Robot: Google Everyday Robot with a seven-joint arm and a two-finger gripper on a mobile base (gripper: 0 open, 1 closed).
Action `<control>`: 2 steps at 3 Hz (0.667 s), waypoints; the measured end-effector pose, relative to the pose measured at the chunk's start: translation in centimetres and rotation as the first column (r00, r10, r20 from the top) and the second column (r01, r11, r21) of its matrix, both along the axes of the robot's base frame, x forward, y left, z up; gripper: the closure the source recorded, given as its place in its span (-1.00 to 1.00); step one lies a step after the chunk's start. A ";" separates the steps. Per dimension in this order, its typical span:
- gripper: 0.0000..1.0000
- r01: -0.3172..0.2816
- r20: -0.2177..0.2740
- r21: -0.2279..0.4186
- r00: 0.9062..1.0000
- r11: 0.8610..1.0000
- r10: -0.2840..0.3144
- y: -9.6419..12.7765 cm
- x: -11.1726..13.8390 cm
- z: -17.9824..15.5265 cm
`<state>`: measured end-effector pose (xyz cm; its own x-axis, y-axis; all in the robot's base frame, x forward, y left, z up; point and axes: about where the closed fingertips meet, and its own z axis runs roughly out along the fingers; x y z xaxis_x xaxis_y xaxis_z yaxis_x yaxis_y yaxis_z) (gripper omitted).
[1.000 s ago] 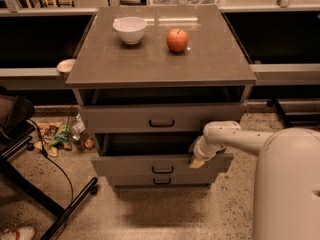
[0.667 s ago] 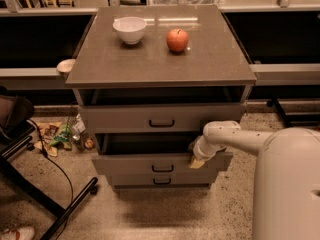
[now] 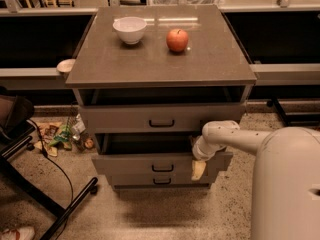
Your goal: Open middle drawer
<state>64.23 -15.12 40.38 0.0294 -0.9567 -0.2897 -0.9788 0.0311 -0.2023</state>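
Middle drawer [image 3: 140, 162] sits pulled out below the top drawer [image 3: 125, 118]. Gripper [image 3: 198, 169] is at its right front corner, overlapping the panel. Whether it grips anything cannot be told.

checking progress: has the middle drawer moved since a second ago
No. The middle drawer front sits the same against the cabinet top; pincer at its right end.
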 end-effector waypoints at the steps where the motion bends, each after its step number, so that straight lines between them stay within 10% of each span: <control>1: -1.00 0.012 -0.074 -0.031 0.997 0.999 -0.014 -0.2 -1.7 -0.5; 2: -1.00 0.045 -0.150 -0.054 0.987 0.998 -0.053 -0.8 -4.4 -0.6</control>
<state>59.81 -15.88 39.75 -0.0586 -0.9693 -0.2388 -0.9958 0.0736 -0.0544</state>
